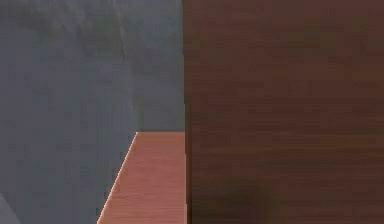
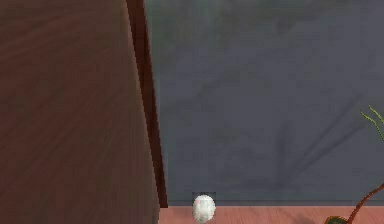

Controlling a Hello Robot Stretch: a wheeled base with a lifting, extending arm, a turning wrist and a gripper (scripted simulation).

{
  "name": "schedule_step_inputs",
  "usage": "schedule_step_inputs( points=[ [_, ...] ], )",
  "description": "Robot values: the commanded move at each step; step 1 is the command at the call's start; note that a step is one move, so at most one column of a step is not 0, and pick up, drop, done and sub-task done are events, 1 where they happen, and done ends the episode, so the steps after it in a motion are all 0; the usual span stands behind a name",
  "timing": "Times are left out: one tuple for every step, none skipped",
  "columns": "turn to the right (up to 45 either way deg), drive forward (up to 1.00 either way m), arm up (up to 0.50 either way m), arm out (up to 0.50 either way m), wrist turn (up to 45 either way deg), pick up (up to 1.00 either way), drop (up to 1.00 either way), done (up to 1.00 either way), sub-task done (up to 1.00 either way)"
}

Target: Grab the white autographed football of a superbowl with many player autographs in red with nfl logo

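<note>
Centring the reach on the white oval ball [image 2: 204, 207] near the dark wooden panel [image 2: 70, 110], approach slowly; fingers' state: cannot tell.

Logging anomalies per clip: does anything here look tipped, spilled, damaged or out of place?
Nothing stands out. A small white ball sits on the reddish-brown surface beside the dark wooden panel, before a grey wall, with thin plant stems at the arm side view's right edge. No spill or damage shows.

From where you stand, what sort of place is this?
Likely a furnished room in a house: a tall dark wooden cabinet, a small white ball on a reddish wooden surface by a grey wall, and plant stems.
</note>
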Motion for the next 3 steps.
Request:
schedule_step_inputs(
  points=[
    [0.0, 0.0, 0.1, 0.0, 0.0, 0.0, 0.0, 0.0, 0.0],
    [0.0, 0.0, 0.0, 0.4, 0.0, 0.0, 0.0, 0.0, 0.0],
    [0.0, 0.0, 0.0, 0.0, 45.0, 0.0, 0.0, 0.0, 0.0]
  ],
)
